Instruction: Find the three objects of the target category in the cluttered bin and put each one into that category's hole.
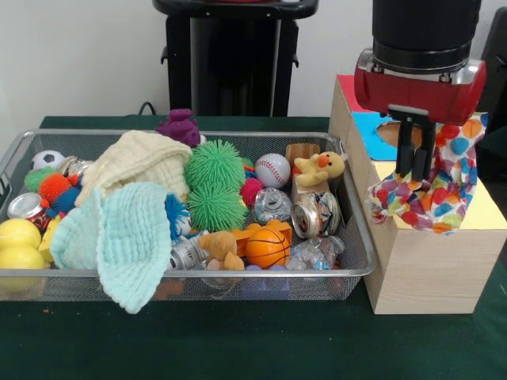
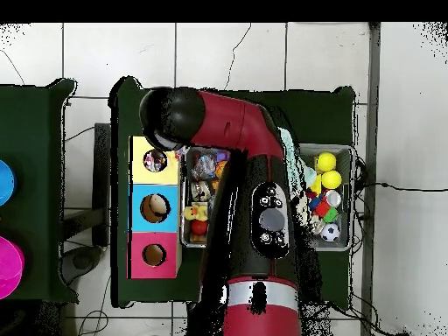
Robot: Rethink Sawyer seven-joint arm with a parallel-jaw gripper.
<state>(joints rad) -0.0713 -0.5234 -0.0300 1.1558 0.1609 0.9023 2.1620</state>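
Note:
My gripper [image 1: 416,172] hangs over the yellow end of the wooden box [image 1: 428,273], shut on a white cloth with coloured dots [image 1: 434,190]. The cloth drapes from the black fingers [image 1: 405,150] down onto the yellow panel [image 1: 487,215]. From overhead, the same dotted cloth [image 2: 156,161] shows in the yellow panel's hole, and the arm's head hides the gripper. A cream cloth [image 1: 141,161] and a mint cloth [image 1: 119,236] lie in the wire bin [image 1: 238,274], at its left half.
The bin also holds green spiky balls [image 1: 214,186], a baseball [image 1: 272,169], a mini basketball [image 1: 267,247], crushed cans [image 1: 315,214], a plush duck [image 1: 321,168] and yellow balls [image 1: 19,244]. Blue [image 2: 155,207] and red [image 2: 155,255] panels each have a hole.

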